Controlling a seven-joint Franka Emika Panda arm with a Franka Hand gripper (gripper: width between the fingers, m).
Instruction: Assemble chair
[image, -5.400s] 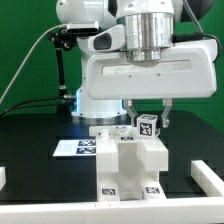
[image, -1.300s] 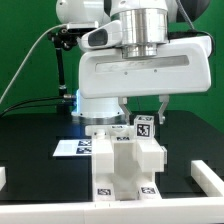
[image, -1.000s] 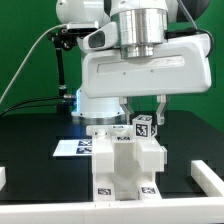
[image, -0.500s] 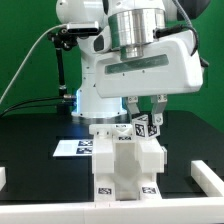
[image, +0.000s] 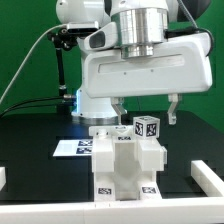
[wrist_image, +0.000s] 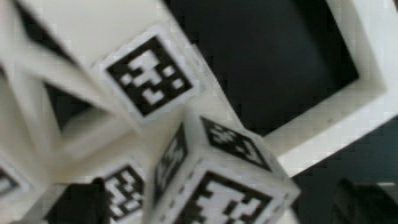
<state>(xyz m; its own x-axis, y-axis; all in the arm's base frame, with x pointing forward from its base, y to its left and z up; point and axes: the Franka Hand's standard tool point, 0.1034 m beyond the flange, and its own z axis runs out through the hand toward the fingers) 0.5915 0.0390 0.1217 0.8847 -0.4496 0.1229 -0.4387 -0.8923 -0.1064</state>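
Gripper (image: 145, 107) of mine hangs spread wide, holding nothing, fingers either side above the chair's (image: 125, 158) tagged post (image: 147, 128)

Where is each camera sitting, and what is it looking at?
Exterior view: sits off the arm, low by the table, facing the white chair assembly, with the robot arm and its open claw above it.
Wrist view: sits on the wrist, looking very close at tagged white chair parts; both dark claw fingertips show at the bottom edge.
Both views share the small tagged post on top of the assembly.
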